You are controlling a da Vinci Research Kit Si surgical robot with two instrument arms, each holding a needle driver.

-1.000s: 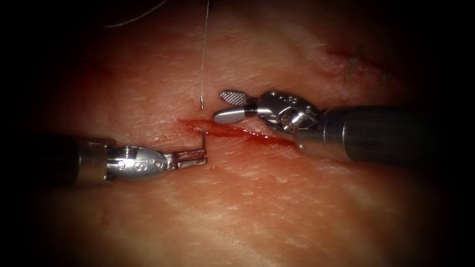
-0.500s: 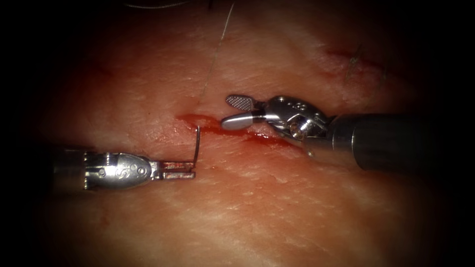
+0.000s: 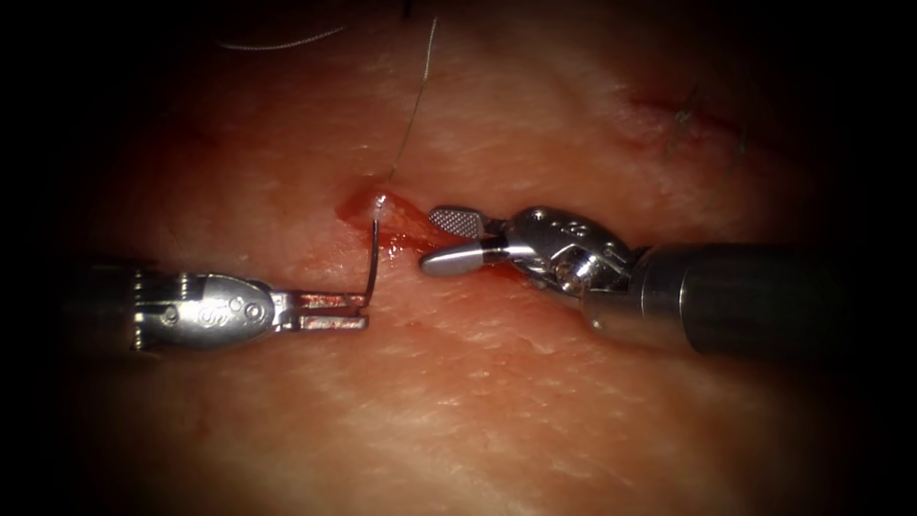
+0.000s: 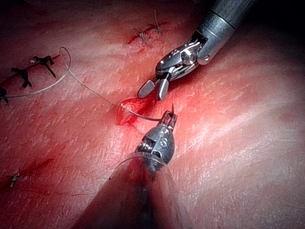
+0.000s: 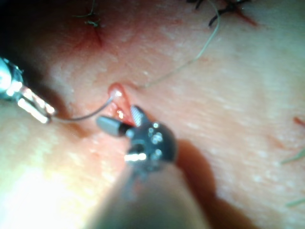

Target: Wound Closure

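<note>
Needle (image 3: 371,263), one in number, sits clamped near its tip end in my left claw (image 3: 355,311) just below the cut (image 3: 406,234), its rear end lodged in the tissue (image 3: 535,420) at the cut's left end, further out than a second ago. My right claw (image 3: 449,239) gapes wide over the cut, holding nothing. I judge a draw along the needle's curve best, sparing the one thread (image 3: 413,110).

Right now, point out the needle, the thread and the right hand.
needle (image 3: 372,263), endoscope view, mid-curve.
thread (image 3: 413,113), endoscope view, strand above the cut.
right hand (image 3: 439,241), endoscope view, midway between its open tips.
</note>
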